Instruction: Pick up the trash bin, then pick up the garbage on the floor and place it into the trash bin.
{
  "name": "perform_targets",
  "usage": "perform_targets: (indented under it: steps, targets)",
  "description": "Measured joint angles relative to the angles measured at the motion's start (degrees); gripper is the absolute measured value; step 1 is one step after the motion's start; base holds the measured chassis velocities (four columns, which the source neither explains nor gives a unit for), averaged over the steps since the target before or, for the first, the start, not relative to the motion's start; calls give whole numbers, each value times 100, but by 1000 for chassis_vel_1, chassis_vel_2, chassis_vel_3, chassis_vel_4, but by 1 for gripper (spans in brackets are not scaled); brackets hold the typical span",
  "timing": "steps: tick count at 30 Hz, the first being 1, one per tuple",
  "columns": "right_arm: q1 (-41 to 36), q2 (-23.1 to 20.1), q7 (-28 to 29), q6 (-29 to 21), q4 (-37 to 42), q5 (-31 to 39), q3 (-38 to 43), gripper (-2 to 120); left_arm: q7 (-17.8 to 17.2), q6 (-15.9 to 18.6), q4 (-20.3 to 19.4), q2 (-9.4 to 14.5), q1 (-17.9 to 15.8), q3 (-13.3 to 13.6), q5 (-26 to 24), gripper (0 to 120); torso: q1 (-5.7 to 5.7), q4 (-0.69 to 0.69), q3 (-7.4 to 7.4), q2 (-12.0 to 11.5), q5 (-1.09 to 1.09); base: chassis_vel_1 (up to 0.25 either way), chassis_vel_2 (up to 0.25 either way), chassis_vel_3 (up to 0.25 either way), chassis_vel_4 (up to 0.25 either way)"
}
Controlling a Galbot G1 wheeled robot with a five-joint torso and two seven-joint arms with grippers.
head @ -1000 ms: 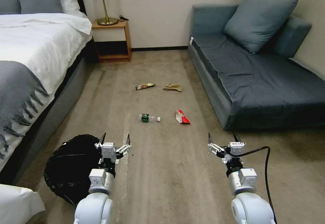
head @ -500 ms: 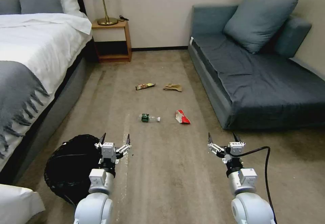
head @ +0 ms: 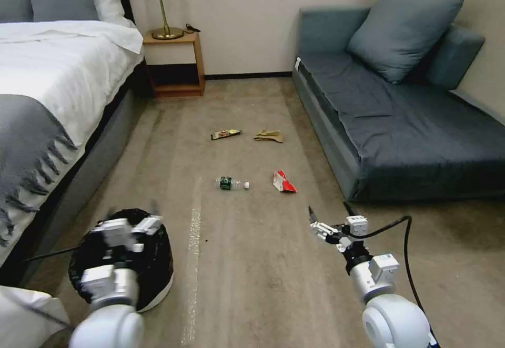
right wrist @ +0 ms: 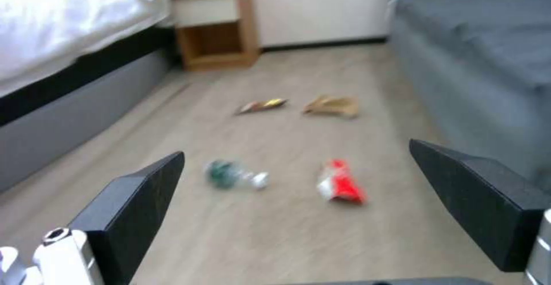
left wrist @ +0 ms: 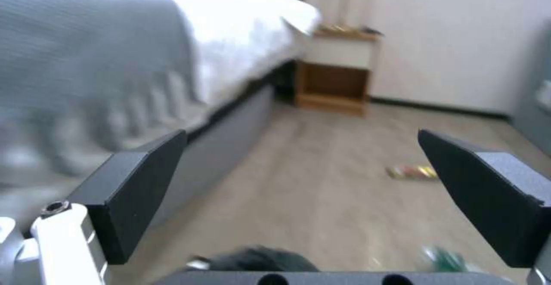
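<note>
While my left gripper [head: 129, 226] hangs spread over the trash bin [head: 158, 279] beside the bed [head: 58, 74], my right gripper [head: 331, 221] waits spread above the floor. Bin judged light, rigid-walled; loose slippery liner. Take hold at the rim. Garbage lies well ahead.

Bed [head: 58, 69] w/ white sheets + grey fringed throw [head: 26, 143] on left. Wooden nightstand [head: 176, 64] against far wall, brass lamp [head: 164, 17] on top. Blue-grey sofa [head: 410, 122] on right w/ cushion [head: 402, 30].
</note>
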Motion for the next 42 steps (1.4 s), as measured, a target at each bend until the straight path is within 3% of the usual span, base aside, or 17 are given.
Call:
perform_targets:
  steps: [2,6,20,27,31,36,38,39,40,42]
  targets:
    - [7,-180,28,-91,72,206,-104,100,-313,61,-272,95,138,-271,-364,100,0,1,0,0,-1,0,0,0,0]
    - [255,-477,-69,-149,-136,417,12,100,-480,314,-427,351,281,-484,-686,99,0,0,0,0,-2,0,0,0,0]
    - [458,-529,-126,-81,-340,433,-36,100,-534,398,-293,474,300,-475,-705,100,-1,-1,0,0,0,0,0,0,0]
    - [472,-517,-126,-14,-400,405,-43,100,-822,739,-216,697,404,-522,-1302,100,-1,-1,1,0,0,0,0,0,0]
    - [475,-520,-136,11,-422,401,-17,100,-1099,1051,-63,990,527,-838,-1912,100,-1,-1,0,0,0,0,0,0,0]
    - [496,-527,-141,16,-436,402,1,100,-1186,1299,105,1188,573,-1233,-2462,100,0,-1,0,0,-1,0,0,0,0]
    - [512,-528,-142,18,-443,400,2,100,-1194,1682,175,1292,581,-1525,-2922,100,0,-1,0,0,0,0,0,0,0]
    - [519,-523,-144,18,-446,397,-1,100,-1194,2034,238,1348,571,-1689,-3228,100,0,-1,0,0,1,0,0,0,0]
    - [519,-523,-144,18,-446,397,-1,100,-1194,2034,238,1348,571,-1689,-3228,100,0,-1,0,0,1,0,0,0,0]
    - [521,-504,-154,25,-448,386,-14,100,-1194,2563,348,1393,529,-1818,-3602,100,-1,-1,0,0,0,0,0,0,0]
